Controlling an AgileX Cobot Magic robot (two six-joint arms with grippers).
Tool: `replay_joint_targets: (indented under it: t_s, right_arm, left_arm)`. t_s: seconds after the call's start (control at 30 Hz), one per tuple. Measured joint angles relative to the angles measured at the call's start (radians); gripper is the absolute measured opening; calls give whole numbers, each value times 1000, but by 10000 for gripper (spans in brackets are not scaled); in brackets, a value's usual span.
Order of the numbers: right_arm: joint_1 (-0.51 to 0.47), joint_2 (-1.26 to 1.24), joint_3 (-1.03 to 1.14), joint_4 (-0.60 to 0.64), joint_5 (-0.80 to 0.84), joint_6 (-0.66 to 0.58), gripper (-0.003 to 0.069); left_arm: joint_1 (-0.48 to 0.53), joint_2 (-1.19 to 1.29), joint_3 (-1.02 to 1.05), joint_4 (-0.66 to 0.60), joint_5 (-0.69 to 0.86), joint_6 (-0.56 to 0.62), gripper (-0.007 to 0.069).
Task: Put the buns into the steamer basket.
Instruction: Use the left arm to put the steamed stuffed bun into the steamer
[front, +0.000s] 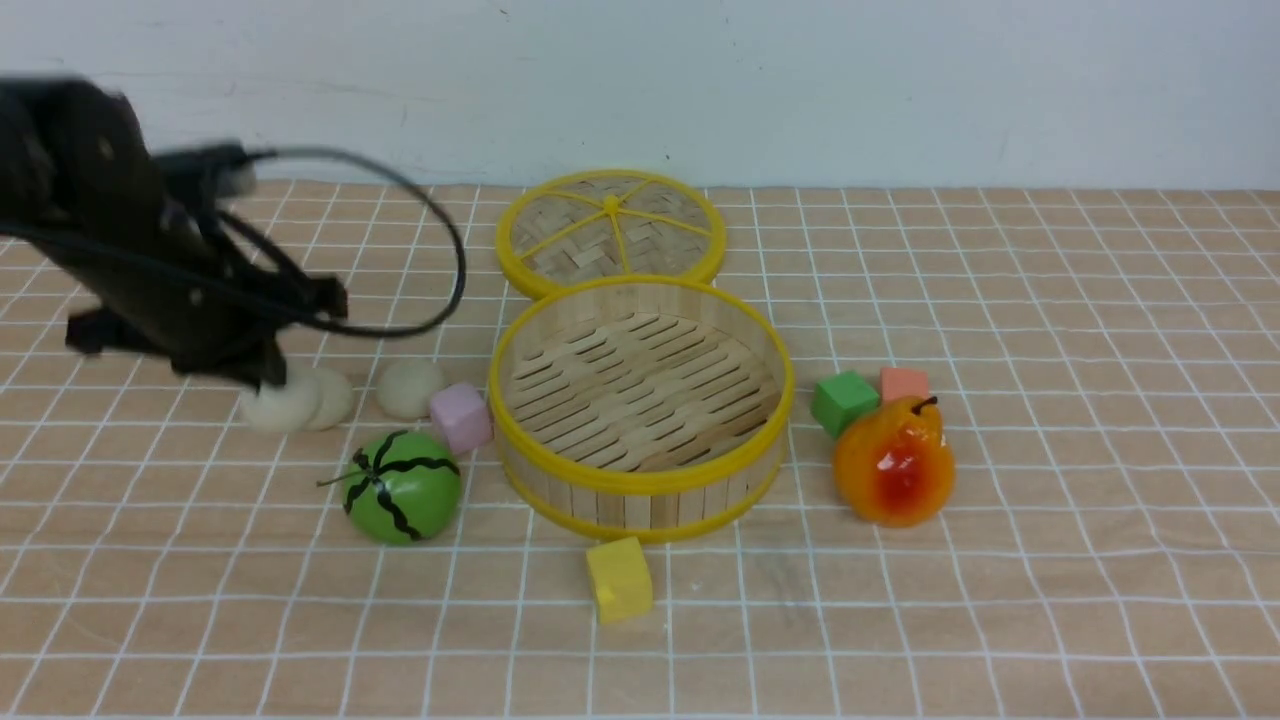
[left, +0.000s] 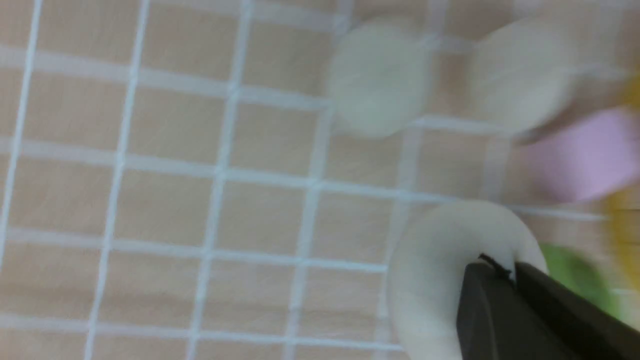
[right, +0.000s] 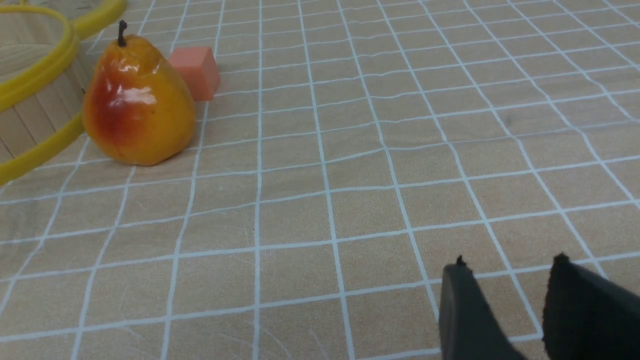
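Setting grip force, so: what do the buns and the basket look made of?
The buns look like matte cream foam or soft rubber: smooth, no shine; softness unconfirmed. The basket looks like bare bamboo, with pale separate slats and smooth yellow, possibly plastic, rims.

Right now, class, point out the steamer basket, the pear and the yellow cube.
steamer basket (front: 640, 508): front view, on its near bamboo wall.
pear (front: 895, 468): front view, on its red blush.
yellow cube (front: 620, 588): front view, on its near face.

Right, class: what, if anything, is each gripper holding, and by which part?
Right gripper: nothing, jaws open. Left gripper sits against one smooth cream-white round bun at its edge, but blur hides whether the jaws grip it.
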Motion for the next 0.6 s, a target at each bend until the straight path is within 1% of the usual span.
replay_joint_targets:
  t_s: [0.07, 0.13, 0.2, 0.23, 0.37, 0.4, 0.53, 0.6]
  right_arm:
    - [0, 0, 0, 0, 0, 0, 241]
    - [0, 0, 0, 0, 0, 0, 241]
    - [0, 0, 0, 0, 0, 0, 241]
    - [0, 0, 0, 0, 0, 0, 241]
    - [0, 0, 0, 0, 0, 0, 241]
    - [0, 0, 0, 0, 0, 0, 241]
    - [0, 0, 0, 0, 0, 0, 241]
    - [0, 0, 0, 0, 0, 0, 241]
  left_arm:
    - [-21, -8, -26, -35, 7, 42, -12]
    - [-71, -5, -62, -100, 19, 96, -12]
    - [-133, 12, -95, -127, 14, 120, -12]
    - [-144, 15, -98, -131, 12, 124, -12]
    - [-262, 100, -160, -155, -55, 126, -12]
    - [-266, 104, -161, -156, -59, 126, -12]
    - [-340, 203, -171, -166, -135, 126, -8]
    - [-352, 236, -171, -166, -151, 126, -5]
